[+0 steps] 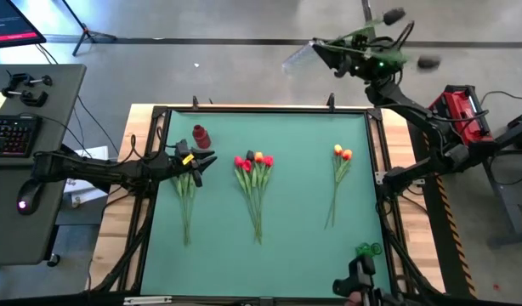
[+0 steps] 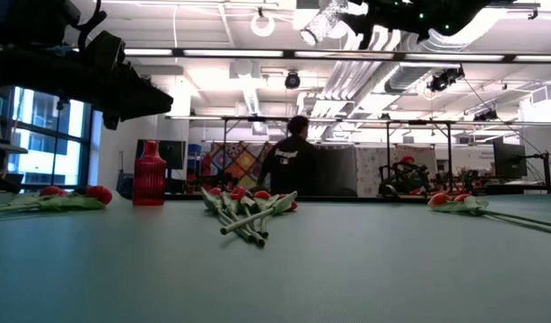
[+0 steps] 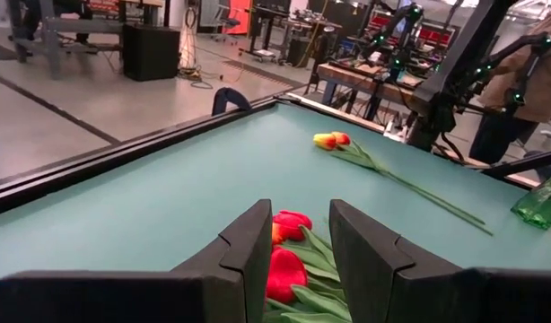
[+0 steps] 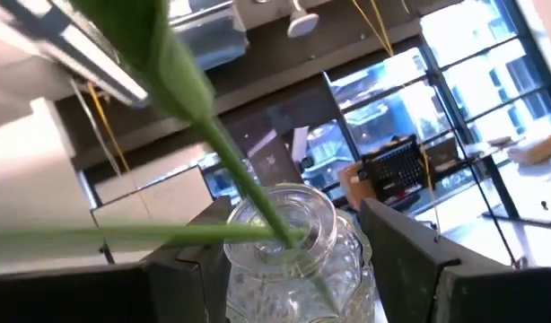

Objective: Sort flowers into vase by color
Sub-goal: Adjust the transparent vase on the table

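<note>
My left gripper (image 1: 195, 161) hovers open over the heads of the left tulip bunch (image 1: 186, 191), whose heads look red in the low view (image 2: 98, 193). A red vase (image 1: 200, 136) stands just beyond it. A red and orange bunch (image 1: 254, 174) lies mid-table, and orange tulips (image 1: 341, 161) lie to the right. My right gripper (image 1: 350, 53) is raised past the table's far edge, shut on a clear glass vase (image 1: 297, 59). Green stems and dark heads (image 1: 395, 15) stick out of that vase. My right gripper (image 4: 293, 256) has the clear vase's neck (image 4: 289, 215), just below its mouth, pinched between the two fingers (image 4: 415, 260). The vase is lifted clear, high above the table's far edge, and tilted well off upright. Green stems (image 4: 244, 184) stick into its mouth.
A green vase (image 1: 369, 249) lies on its side near the table's near right corner. A raised frame (image 1: 261, 109) borders the teal mat. Bare mat lies between the bunches. In the room beyond the far edge stands a person (image 2: 289, 161). A desk with a keyboard (image 1: 10, 134) sits to the left.
</note>
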Controlling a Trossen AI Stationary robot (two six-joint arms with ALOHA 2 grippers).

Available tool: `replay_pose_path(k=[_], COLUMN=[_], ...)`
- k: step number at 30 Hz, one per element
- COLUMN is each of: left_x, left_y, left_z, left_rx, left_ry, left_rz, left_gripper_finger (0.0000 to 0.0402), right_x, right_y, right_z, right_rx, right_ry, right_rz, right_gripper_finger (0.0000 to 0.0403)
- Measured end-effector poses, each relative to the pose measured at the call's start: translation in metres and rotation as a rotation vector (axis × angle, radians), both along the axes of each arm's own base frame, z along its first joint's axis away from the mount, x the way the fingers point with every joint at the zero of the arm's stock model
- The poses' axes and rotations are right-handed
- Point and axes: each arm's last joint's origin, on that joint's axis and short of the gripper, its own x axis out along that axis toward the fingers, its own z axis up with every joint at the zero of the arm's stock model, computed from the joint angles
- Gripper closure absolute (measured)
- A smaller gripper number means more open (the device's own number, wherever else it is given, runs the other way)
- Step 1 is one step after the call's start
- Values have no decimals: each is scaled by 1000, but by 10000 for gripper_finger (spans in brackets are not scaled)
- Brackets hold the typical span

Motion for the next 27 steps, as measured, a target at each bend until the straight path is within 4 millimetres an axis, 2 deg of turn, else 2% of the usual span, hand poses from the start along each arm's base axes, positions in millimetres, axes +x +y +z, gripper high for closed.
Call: replay_pose_path(k=[5, 10, 15, 19, 23, 27], left_x=[0, 0, 0, 0, 0, 0], left_y=[0, 0, 0, 0, 0, 0], left_z=[0, -1, -1, -1, -1, -1], left_rx=[1, 0, 5, 23, 30, 34], left_ry=[1, 6, 17, 26, 29, 31], left_rz=[0, -1, -2, 2, 11, 13], left_gripper_finger=[298, 298, 298, 298, 298, 298], right_x=[-9, -25, -46, -55, -56, -51], right_y=[-15, -29, -35, -30, -25, -23], right_z=[-17, -46, -74, -93, -104, -104], right_rx=[203, 342, 443, 461, 401, 358], right_ry=[107, 316, 537, 757, 997, 1046], right_rz=[-36, -122, -186, -284, -463, -508], right_gripper_finger=[217, 217, 217, 217, 217, 217])
